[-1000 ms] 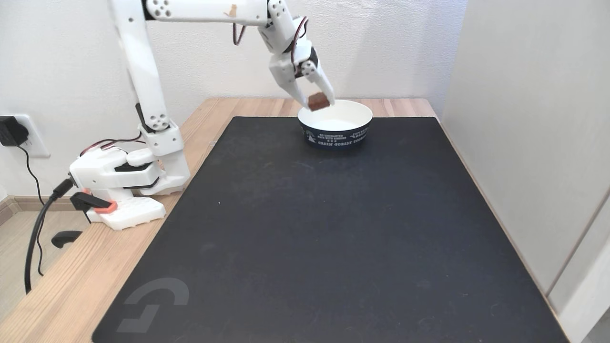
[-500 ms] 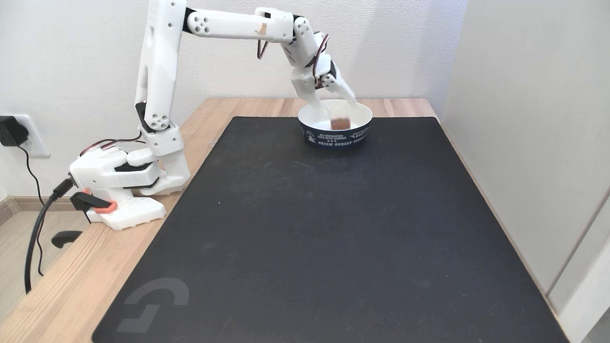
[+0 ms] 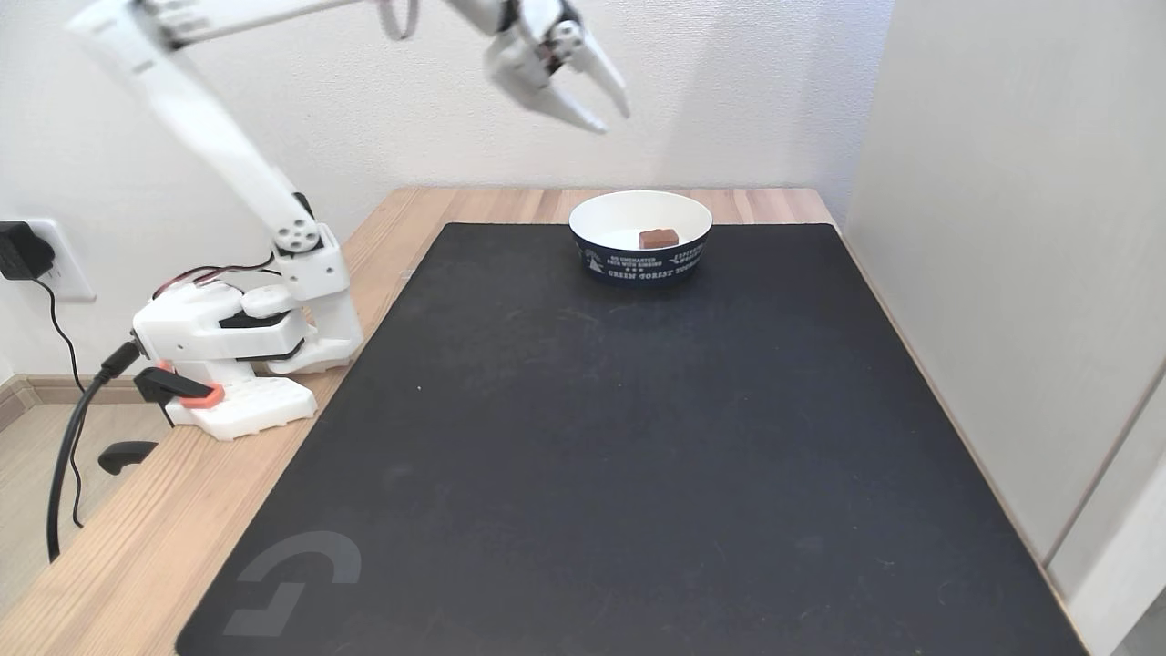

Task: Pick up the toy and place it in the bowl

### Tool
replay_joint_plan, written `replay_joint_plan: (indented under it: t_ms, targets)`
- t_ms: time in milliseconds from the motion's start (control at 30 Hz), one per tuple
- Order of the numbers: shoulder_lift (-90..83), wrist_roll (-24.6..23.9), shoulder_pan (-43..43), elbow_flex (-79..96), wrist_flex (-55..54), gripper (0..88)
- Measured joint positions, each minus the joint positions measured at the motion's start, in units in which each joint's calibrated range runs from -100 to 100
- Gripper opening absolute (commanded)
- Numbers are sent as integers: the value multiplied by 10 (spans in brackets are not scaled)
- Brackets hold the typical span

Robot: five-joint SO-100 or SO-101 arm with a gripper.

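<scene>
At far left of the fixed view, your arm's base (image 3: 239, 351) sits clamped to the wooden table (image 3: 127, 538), beside the black mat (image 3: 583, 437). Follow the arm up and across and you find the gripper (image 3: 615, 121) high in the air, well above the bowl (image 3: 641, 262), its two fingers spread apart with nothing between them. You can see some blur on it, so I judge it is moving.

Further right, at the back edge of the mat, the bowl stands upright, and the toy (image 3: 658, 238) lies inside it on the white floor, toward the near wall. That puts your task essentially at its end: the toy is picked, carried and dropped in. All that seems left for you is to bring the arm to rest.

The toy looks like a small reddish-brown block, lying flat, with a slightly darker front face. It is far smaller than the bowl and clear of the rim.
</scene>
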Motion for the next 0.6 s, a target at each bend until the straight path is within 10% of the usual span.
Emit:
replay_joint_plan:
  t_ms: [333,600]
  targets:
    - [-522,113,246,669,-173,45]
    - [-701,118,305,829,-129,43]
